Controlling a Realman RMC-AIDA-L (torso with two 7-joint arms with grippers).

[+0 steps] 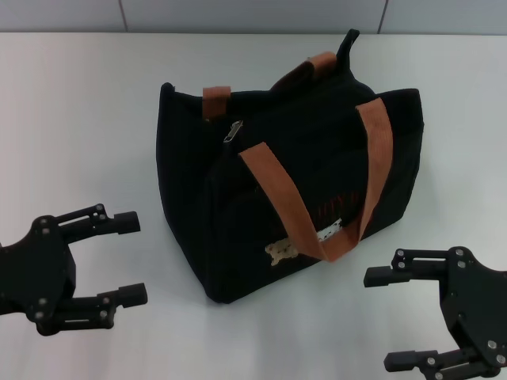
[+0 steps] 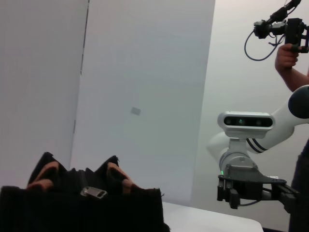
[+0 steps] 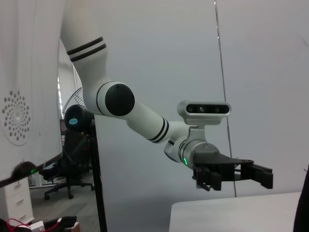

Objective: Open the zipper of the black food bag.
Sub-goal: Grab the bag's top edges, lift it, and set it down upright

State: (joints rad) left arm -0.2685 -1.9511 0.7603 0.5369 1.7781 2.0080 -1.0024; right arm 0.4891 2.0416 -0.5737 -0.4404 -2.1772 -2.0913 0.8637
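The black food bag [image 1: 238,214] stands upright in the middle of the white table, its brown-orange handles [image 1: 277,190] draped over the top and front. The zipper runs along the top seam, and its small silver pull tab [image 1: 232,131] lies near the bag's left end. That tab [image 2: 93,193] also shows on the bag's top [image 2: 72,208] in the left wrist view. My left gripper [image 1: 131,259] is open, held above the table to the left of the bag and apart from it. My right gripper [image 1: 390,318] is open too, off the bag's front right corner, touching nothing.
Bare white table [image 1: 79,119] surrounds the bag, with a pale wall behind. The left wrist view shows the right arm [image 2: 246,188] farther off and a person's arm holding a camera rig [image 2: 289,34]. The right wrist view shows the left arm [image 3: 145,121], a black stand and an office chair [image 3: 72,159].
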